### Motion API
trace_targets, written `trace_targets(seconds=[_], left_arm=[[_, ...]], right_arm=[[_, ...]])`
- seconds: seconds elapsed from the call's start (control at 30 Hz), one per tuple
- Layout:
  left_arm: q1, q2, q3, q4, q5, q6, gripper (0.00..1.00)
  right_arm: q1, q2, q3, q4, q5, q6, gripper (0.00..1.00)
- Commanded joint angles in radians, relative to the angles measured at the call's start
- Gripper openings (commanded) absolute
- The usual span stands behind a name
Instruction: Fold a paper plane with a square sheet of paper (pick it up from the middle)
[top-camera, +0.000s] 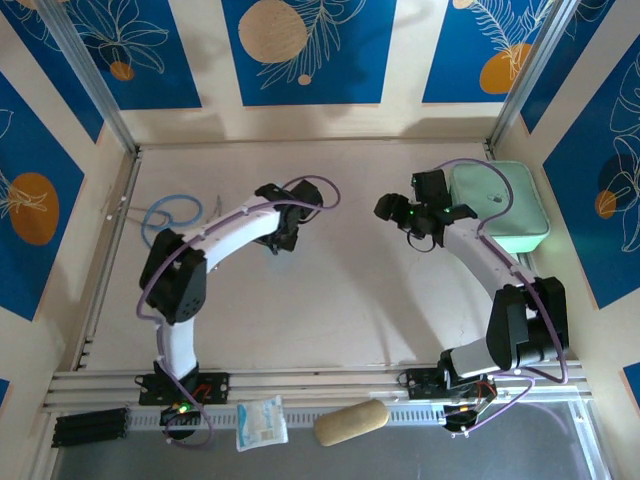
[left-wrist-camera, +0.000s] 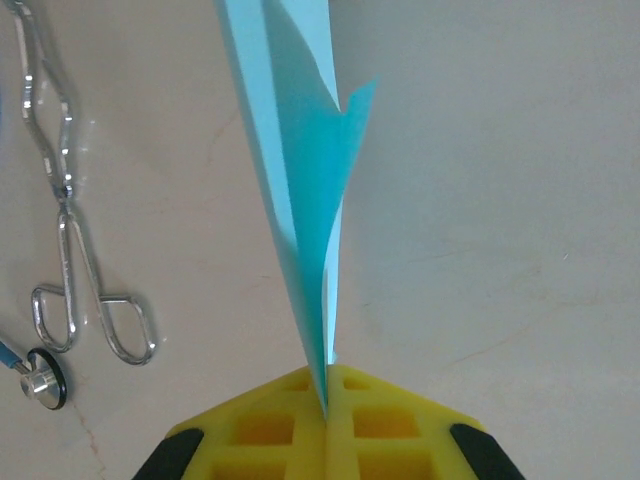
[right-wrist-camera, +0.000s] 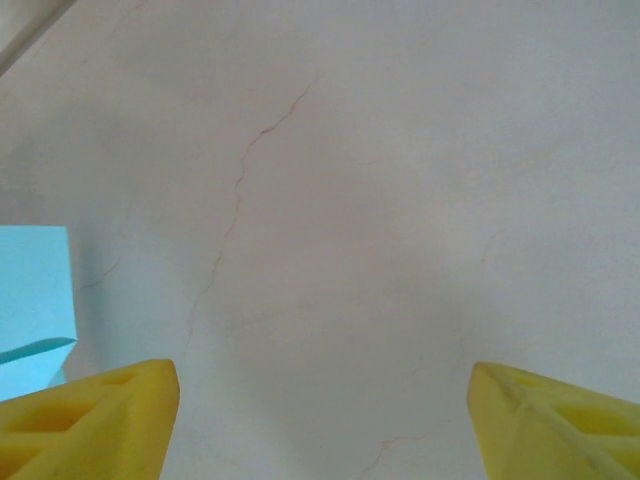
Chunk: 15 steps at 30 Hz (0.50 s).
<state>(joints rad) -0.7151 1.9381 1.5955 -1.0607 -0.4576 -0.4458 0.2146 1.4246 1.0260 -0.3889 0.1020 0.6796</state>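
Note:
The square sheet of paper is folded into a narrow light-blue paper plane (left-wrist-camera: 295, 150) with a centre crease. It stands on edge over the pale table. My left gripper (left-wrist-camera: 328, 388) is shut on its near tip, with the yellow fingers (left-wrist-camera: 270, 430) pressed together around the paper. From above, the left gripper (top-camera: 281, 233) points down at the table's middle left, covering the paper. My right gripper (right-wrist-camera: 322, 385) is open, its yellow fingers (right-wrist-camera: 100, 420) far apart over bare table. A bit of the light-blue paper (right-wrist-camera: 32, 290) lies at the left edge of its view. The right gripper (top-camera: 417, 220) hangs right of centre.
A mint-green case (top-camera: 500, 205) lies at the back right, close to the right arm. Metal tongs (left-wrist-camera: 68, 240) and a stethoscope head (left-wrist-camera: 45, 378) lie left of the plane. A white snack packet (top-camera: 262, 422) and a tan pad (top-camera: 350, 422) sit on the near rail.

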Motion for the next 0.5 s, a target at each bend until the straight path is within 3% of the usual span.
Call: trace_targets(seconds=[0.0, 0.2, 0.47], left_arm=[[-0.035, 0.058, 0.064, -0.041, -0.027, -0.023, 0.08], [-0.058, 0.109, 0.076, 0.051, 0.134, -0.054, 0.19], [-0.055, 0.031, -0.035, 0.242, 0.372, -0.079, 0.39]], right_arm=[[-0.018, -0.029, -0.030, -0.027, 0.017, 0.017, 0.76], [-0.039, -0.053, -0.063, -0.023, -0.006, 0.032, 0.76], [-0.042, -0.085, -0.104, -0.010, -0.078, 0.032, 0.76]])
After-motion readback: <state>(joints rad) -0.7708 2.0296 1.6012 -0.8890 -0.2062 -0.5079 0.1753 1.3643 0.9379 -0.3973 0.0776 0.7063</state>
